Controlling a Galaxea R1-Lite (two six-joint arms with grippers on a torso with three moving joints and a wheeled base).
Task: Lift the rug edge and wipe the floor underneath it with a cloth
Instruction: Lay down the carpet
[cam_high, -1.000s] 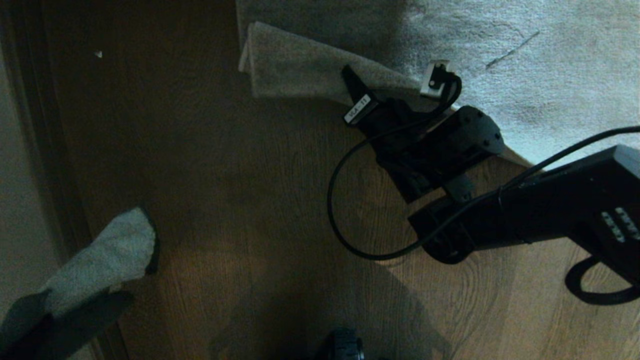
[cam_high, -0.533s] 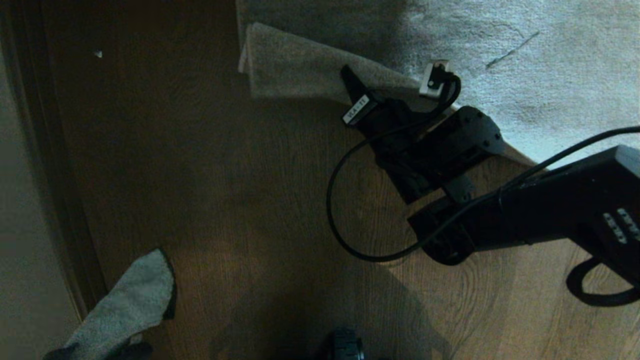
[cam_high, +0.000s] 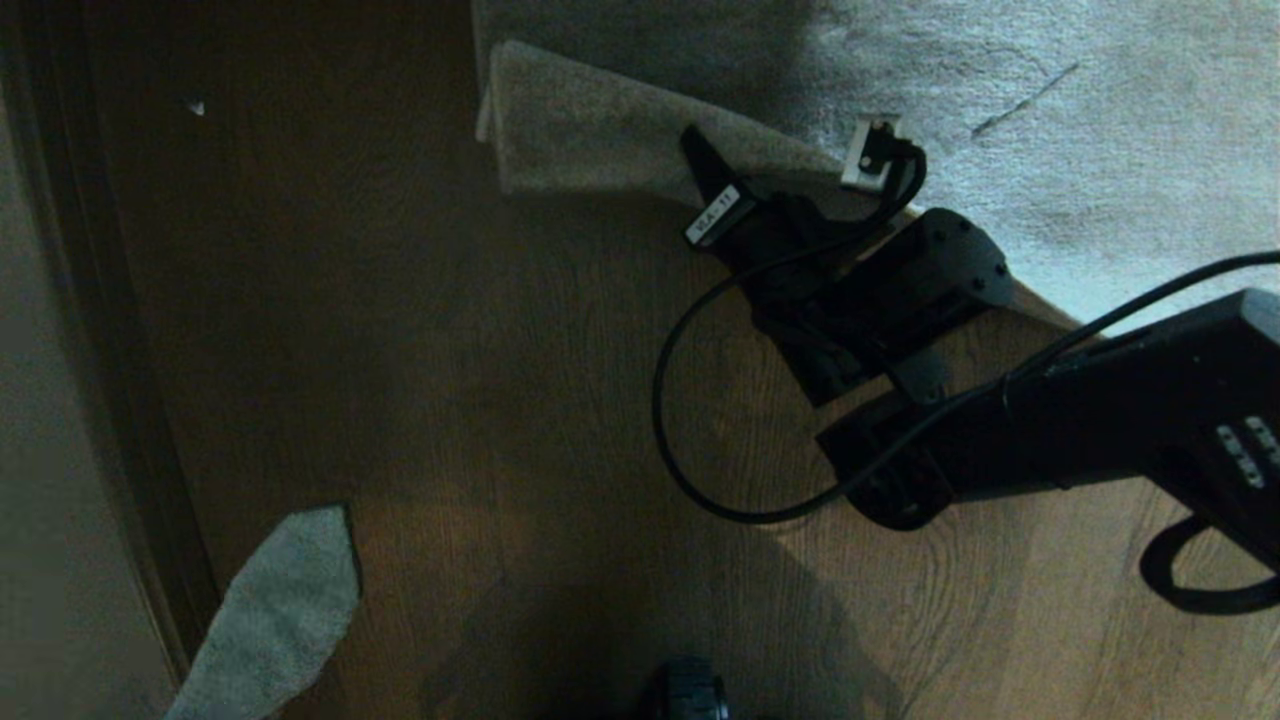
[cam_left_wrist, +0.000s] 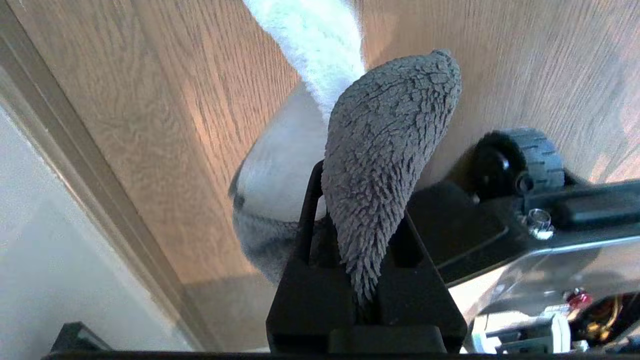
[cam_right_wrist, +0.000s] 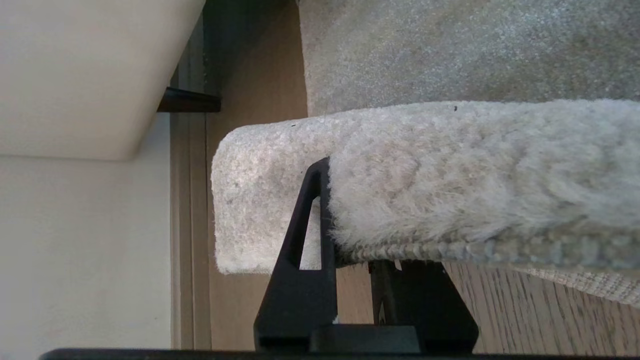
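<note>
Rug edge (cam_high: 640, 135), folded back at upper centre of the head view, sits pinched in our right gripper (cam_right_wrist: 350, 250), whose jaws are closed on the plush border with the woven underside showing below them. At lower left of the same view, only the tip of the cloth (cam_high: 275, 620) shows. Our left gripper (cam_left_wrist: 362, 290) appears in the left wrist view alone, jaws clamped on the grey terry piece, which sticks out past the fingertips over the floor (cam_high: 480, 400).

The brown planks between cloth and raised flap lie bare, and the patch that counts is the shadowed strip below the fold. We judge the wipe not yet begun: the cloth lies well apart from the rug.

To do this step well, we would hold the right grip steady and high enough to leave a gap, bring the cloth across toward upper centre, press its loose end flat to the wood, and sweep in strokes along the edge. We would steer clear of the black cable (cam_high: 680, 420) looping off the right arm.
</note>
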